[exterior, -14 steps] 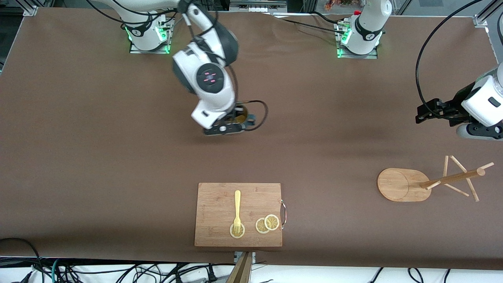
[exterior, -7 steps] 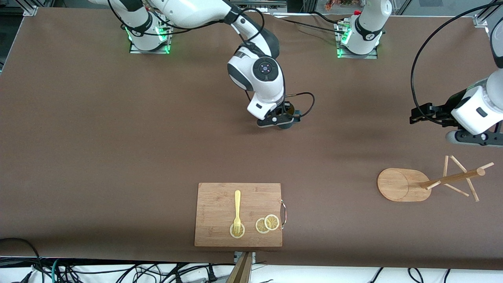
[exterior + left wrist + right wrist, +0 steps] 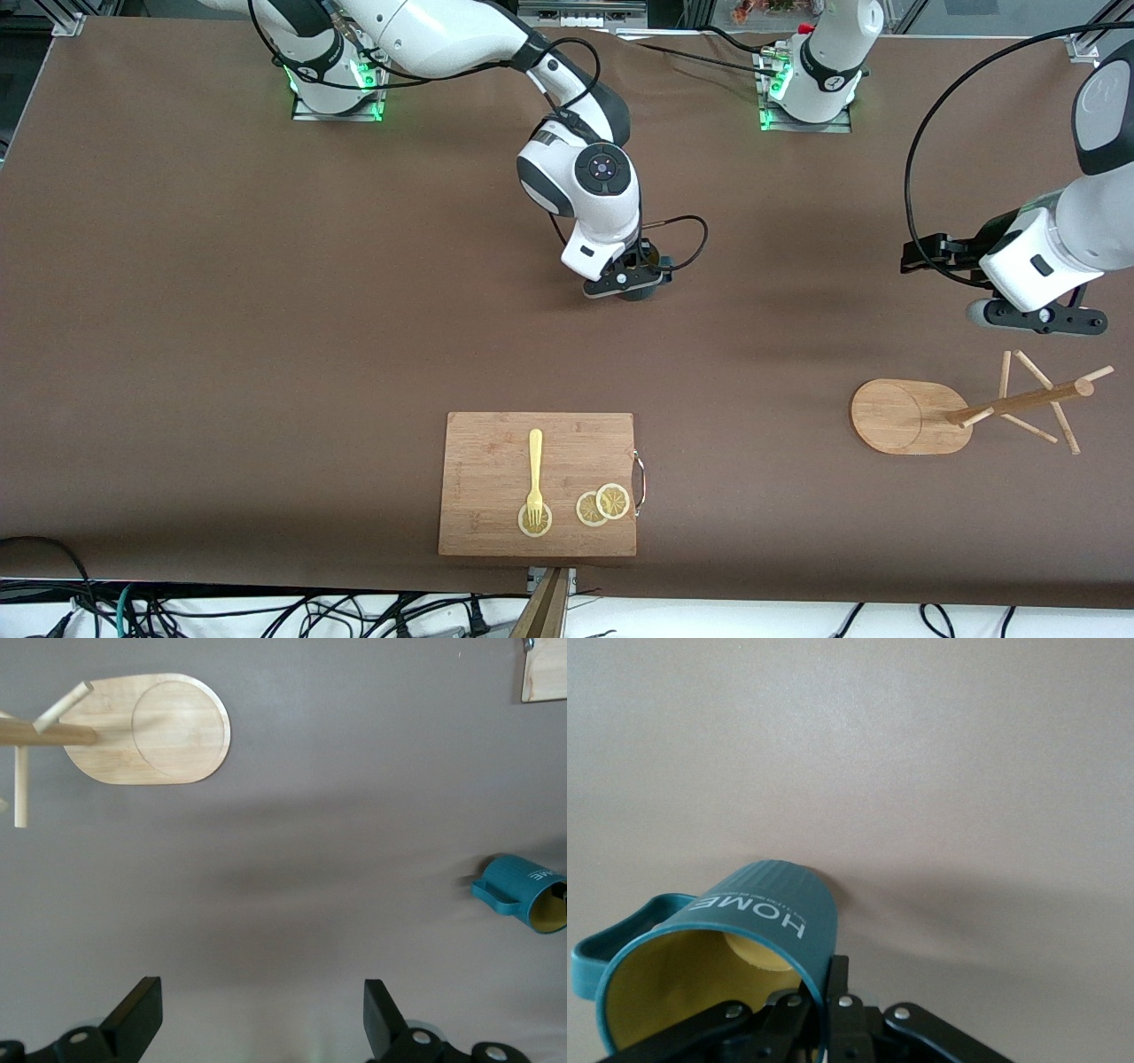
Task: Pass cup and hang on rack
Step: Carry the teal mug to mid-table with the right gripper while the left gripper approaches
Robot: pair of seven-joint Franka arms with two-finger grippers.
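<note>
Right gripper clamped on rim of ribbed teal mug with yellow inside, over mid-table. Left gripper spread wide, empty, near light wooden mug tree.

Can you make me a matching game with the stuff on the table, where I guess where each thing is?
Things:
1. small dark teal mug
2. pale yellow fork
3. light wooden mug tree with thin pegs
4. left gripper

Places or states:
A. on the rectangular wooden cutting board, tines on a lemon slice
B. open, holding nothing
C. clamped by its rim in the right gripper
D. standing toward the left arm's end of the table

Pairs: 1-C, 2-A, 3-D, 4-B
</note>
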